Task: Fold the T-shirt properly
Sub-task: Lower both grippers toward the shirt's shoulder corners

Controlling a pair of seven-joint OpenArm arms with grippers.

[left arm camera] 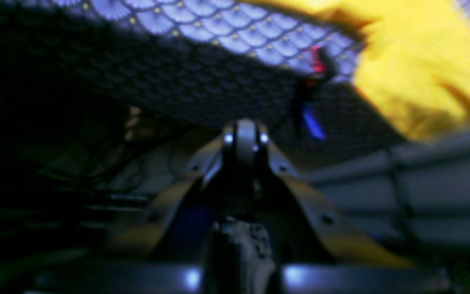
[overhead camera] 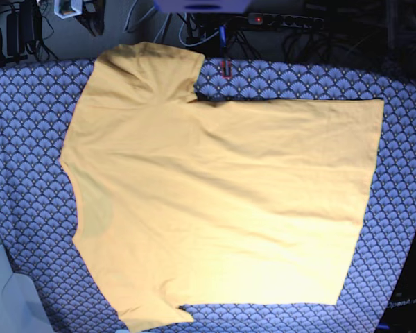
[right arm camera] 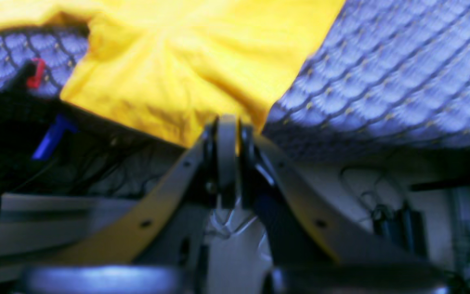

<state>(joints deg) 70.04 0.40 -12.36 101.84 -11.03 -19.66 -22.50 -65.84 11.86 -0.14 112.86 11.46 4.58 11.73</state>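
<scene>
The left gripper [left arm camera: 245,134] and the right gripper [right arm camera: 227,134] both have their jaws pressed together, holding nothing and clear of the fabric. The yellow-orange T-shirt [overhead camera: 215,201] lies spread flat on the scallop-patterned cloth [overhead camera: 402,229], sleeves out, lightly wrinkled.

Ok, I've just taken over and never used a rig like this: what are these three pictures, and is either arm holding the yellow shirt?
It is a robot with two arms, each ending in a pinching tool. The base view looks down on the work surface: a yellow-orange T-shirt lies spread flat on a blue-grey scallop-patterned cloth, neck toward that picture's left. Part of one arm shows there, at the top left edge. The other two pictures come from cameras on the wrists, looking along each tool from low beside the surface. The left tool is shut and holds nothing; the shirt lies ahead to its right. The right tool is also shut, its tip close to a shirt edge, but I see no fabric pinched.
</scene>
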